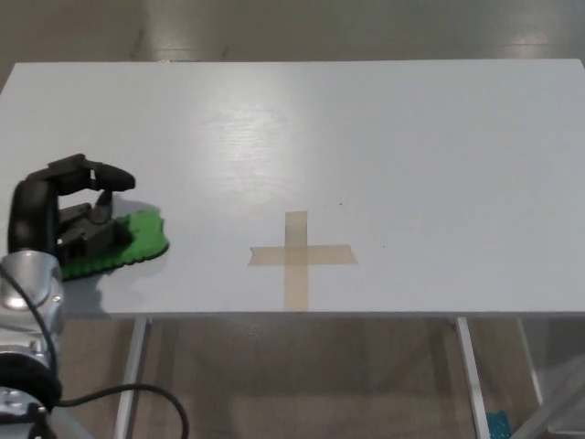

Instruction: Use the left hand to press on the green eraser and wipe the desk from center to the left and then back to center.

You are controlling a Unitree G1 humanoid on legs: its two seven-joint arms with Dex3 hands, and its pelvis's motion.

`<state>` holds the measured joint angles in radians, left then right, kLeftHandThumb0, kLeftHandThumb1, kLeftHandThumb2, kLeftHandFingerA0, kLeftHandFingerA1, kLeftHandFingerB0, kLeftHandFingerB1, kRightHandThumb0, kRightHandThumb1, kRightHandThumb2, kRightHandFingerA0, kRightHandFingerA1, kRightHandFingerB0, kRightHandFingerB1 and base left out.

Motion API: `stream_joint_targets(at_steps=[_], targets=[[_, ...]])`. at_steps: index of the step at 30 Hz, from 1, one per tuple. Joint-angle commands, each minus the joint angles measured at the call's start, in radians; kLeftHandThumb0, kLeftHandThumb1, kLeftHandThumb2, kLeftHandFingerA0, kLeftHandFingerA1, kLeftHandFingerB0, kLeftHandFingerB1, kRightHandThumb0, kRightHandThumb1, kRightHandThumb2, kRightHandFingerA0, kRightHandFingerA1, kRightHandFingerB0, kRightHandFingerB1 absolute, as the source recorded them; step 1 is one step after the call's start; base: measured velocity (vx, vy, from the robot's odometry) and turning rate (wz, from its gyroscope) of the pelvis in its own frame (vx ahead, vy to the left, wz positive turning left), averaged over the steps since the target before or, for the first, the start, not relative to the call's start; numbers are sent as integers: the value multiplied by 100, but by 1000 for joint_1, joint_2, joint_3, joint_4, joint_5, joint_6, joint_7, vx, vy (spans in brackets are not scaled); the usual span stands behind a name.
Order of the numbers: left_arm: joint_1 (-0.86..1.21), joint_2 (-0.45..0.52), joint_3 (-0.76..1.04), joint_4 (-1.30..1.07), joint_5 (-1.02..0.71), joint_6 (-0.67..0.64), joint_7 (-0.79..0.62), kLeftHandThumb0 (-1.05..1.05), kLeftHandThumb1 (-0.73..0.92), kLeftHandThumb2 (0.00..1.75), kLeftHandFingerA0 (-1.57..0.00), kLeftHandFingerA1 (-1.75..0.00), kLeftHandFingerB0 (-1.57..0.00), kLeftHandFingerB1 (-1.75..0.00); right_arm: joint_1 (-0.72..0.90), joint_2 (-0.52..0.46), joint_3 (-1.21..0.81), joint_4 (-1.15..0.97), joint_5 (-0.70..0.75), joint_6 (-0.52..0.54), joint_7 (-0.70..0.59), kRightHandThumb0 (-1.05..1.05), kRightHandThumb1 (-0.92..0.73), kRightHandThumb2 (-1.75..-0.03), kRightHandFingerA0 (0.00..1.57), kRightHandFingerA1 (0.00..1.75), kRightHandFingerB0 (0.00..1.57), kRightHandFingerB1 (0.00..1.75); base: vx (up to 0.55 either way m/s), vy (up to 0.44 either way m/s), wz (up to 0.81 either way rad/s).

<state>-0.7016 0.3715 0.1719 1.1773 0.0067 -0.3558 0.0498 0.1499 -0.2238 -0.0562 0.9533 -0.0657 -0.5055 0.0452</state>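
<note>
Now the flat green eraser with its wavy, scalloped edge (128, 240) lies at the far left of the white rectangular counter (384, 146), close to the near edge, its long axis running roughly left to right along the wiping line. The robot's black left hand (64, 218) is set down on the eraser's left part: the thumb and fingers (96, 174) curl over it from above, pressing rather than pinching, so the hand is closed down on the eraser, and only the right portion of the green pad shows past it. The silver forearm (27, 302) comes up from below the near edge.

The relation that matters is the one to the tan tape cross (300, 256) marking the centre of the counter: it lies well apart to the right of the eraser, at about the same depth, slightly nearer. Judging from this, the outward stroke looks about complete, and the return would be a straight push to the right, keeping pressure down. The right hand is not in view.
</note>
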Motion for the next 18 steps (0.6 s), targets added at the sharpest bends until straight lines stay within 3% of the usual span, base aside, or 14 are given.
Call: stream_joint_targets(at_steps=[1, 18], targets=[[40, 33, 46, 70, -39, 42, -56, -3, 81, 74, -105, -114, -91, -104, 3, -4, -9, 15, 9, -1, 7, -38, -71, -61, 66, 61, 65, 43, 0, 0, 0], [43, 17, 12, 78, -1, 23, -15, -7, 82, 77, -105, -115, -91, -105, -3, 4, -9, 42, 13, -9, 10, -38, -71, -61, 66, 60, 66, 43, 0, 0, 0]])
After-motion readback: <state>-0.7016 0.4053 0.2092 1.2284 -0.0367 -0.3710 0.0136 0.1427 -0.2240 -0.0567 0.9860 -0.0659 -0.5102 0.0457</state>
